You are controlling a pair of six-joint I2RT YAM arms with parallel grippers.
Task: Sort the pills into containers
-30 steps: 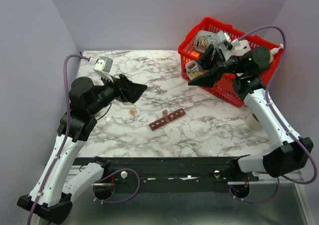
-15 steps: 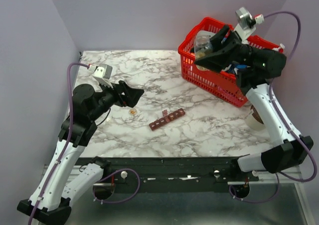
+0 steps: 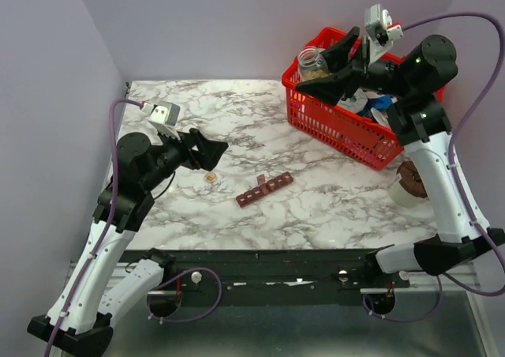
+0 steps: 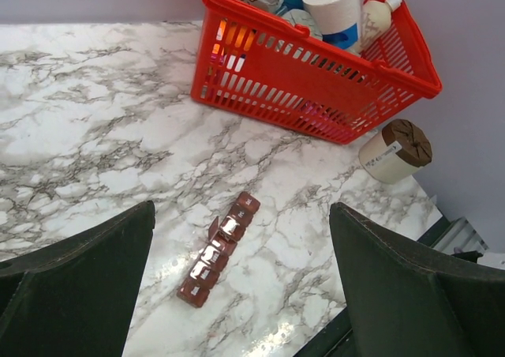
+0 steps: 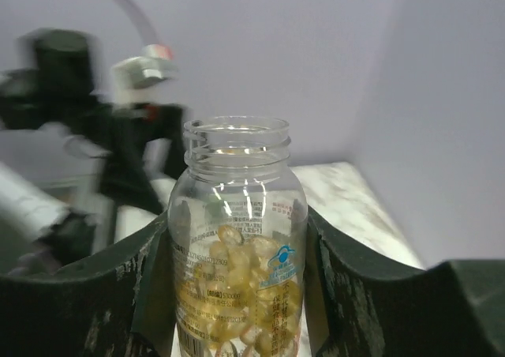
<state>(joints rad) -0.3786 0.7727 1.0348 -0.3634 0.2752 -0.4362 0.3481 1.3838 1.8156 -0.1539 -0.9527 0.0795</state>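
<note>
My right gripper (image 3: 317,71) is shut on a clear uncapped bottle (image 3: 312,62), held upright in the air above the left rim of the red basket. In the right wrist view the bottle (image 5: 237,270) shows yellowish capsules inside, squeezed between both fingers (image 5: 347,286). One tiny orange-tan pill lies on the marble. The containers (image 3: 264,189), a dark red-brown strip, lie mid-table with one lid raised. My left gripper (image 3: 218,152) hovers open above the pill, and its wrist view looks down past both fingers on the containers (image 4: 219,246).
The red mesh basket (image 3: 335,126) at the back right holds a paper roll (image 4: 335,5), a pump bottle and packets. A white cylinder with a brown top (image 3: 410,182) stands at the right edge. The table's front edge runs just behind the arm bases.
My right arm has lifted the bottle from in front of the basket's left corner up and back, above its rim. The left gripper has drawn back slightly and stays open.
</note>
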